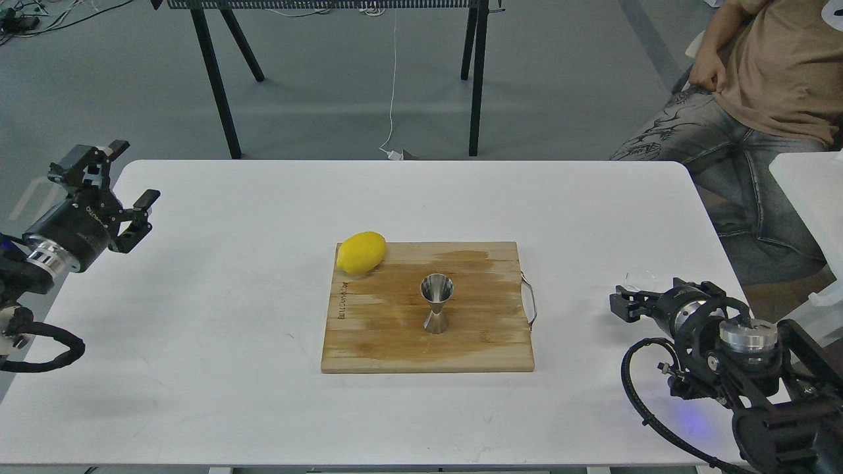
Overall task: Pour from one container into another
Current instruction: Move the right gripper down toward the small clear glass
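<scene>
A white table fills the view. The right gripper sits low at its right edge, fingers indistinct, so I cannot tell their state; the faint clear glass cup sits just behind it. Misjudging that transparent rim could tip it. The left gripper hovers apart, empty. The shiny hourglass jigger stands upright on a grainy, damp-stained wooden board near a smooth lemon.
</scene>
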Controlling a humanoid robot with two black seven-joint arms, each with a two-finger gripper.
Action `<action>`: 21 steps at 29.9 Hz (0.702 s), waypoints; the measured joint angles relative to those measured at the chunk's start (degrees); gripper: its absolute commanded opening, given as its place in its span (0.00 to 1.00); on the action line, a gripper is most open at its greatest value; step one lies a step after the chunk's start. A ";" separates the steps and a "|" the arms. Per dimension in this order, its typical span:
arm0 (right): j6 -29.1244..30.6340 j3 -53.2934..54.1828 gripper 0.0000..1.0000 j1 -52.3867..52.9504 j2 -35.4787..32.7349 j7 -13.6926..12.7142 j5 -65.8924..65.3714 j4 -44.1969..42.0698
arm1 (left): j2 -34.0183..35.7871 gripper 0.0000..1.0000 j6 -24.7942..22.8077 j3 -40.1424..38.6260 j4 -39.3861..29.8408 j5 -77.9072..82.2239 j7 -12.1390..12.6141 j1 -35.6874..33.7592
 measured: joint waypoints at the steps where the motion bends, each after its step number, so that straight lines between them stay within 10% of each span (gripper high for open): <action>1: 0.00 -0.25 0.98 0.27 0.17 0.00 -0.09 -0.37 | 0.00 0.95 0.01 0.00 0.00 0.00 0.00 0.00; 21: 0.00 -2.72 0.83 4.09 2.43 -0.07 -0.76 -6.68 | -0.09 0.95 0.00 -0.03 0.44 0.04 0.00 0.08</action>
